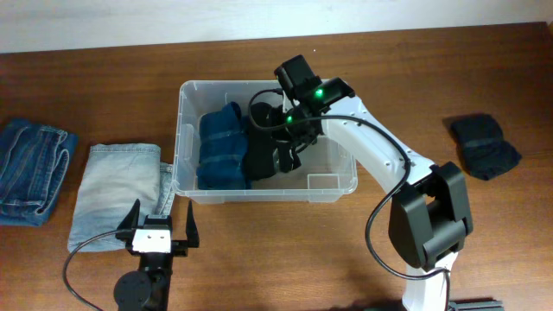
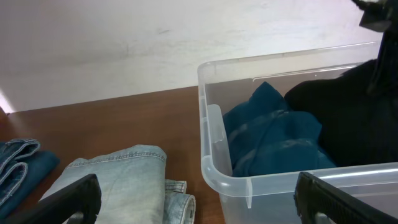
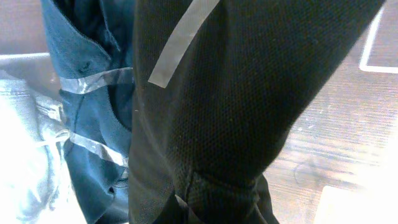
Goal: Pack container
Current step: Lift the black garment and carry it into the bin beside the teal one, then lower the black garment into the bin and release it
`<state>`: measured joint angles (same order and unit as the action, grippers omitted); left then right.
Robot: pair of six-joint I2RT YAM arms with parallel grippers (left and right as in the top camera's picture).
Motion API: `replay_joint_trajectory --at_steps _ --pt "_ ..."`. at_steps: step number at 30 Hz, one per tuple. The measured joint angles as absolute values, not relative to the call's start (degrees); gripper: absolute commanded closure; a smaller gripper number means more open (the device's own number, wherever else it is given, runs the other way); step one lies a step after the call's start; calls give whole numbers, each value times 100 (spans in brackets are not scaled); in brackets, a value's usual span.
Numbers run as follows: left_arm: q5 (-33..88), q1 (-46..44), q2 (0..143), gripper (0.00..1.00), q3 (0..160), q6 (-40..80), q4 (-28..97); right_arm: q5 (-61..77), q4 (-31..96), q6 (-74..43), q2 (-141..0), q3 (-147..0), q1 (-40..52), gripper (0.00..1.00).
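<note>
Wooden worktop (image 1: 389, 60) carried everything. The clear container (image 1: 186, 95) sat near mid-worktop, long side toward the arms. Folded pale jeans (image 1: 117, 186) lay just beside its left wall. Darker folded jeans (image 1: 30, 168) lay further left, at the worktop's edge. Inside the container, a blue garment (image 1: 223, 147) filled the left half, with a black garment (image 1: 259, 160) touching it on the right. The black one was bunched up above the rim. A small dark cloth (image 1: 484, 145) lay well apart at far right. Right claw (image 1: 289, 138) was inside the container, closed on the black garment. Left claw (image 1: 162, 207) was fully open and empty, near the container's front-left corner.
</note>
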<state>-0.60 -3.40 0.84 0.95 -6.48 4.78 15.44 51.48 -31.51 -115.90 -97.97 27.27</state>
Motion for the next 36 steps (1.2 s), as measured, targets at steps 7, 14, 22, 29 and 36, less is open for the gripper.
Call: replay_joint_trajectory --at_steps 7,14,22,29,36 --pt "-60 -340 84 1 95 -648 478 1505 5089 -3197 -11590 -9625 2749 51" --pt "-60 -342 84 1 95 -646 478 1496 5076 -3140 -11590 -9299 2766 13" --pt "-60 -340 84 1 95 -646 478 1323 5452 -2491 -11590 -9341 2764 1" --pt "-60 -340 84 1 95 -648 478 930 6128 -1796 -11579 -10112 2694 1" --pt "-60 -340 84 1 95 -646 478 593 6344 -1559 -11561 -10243 2676 83"
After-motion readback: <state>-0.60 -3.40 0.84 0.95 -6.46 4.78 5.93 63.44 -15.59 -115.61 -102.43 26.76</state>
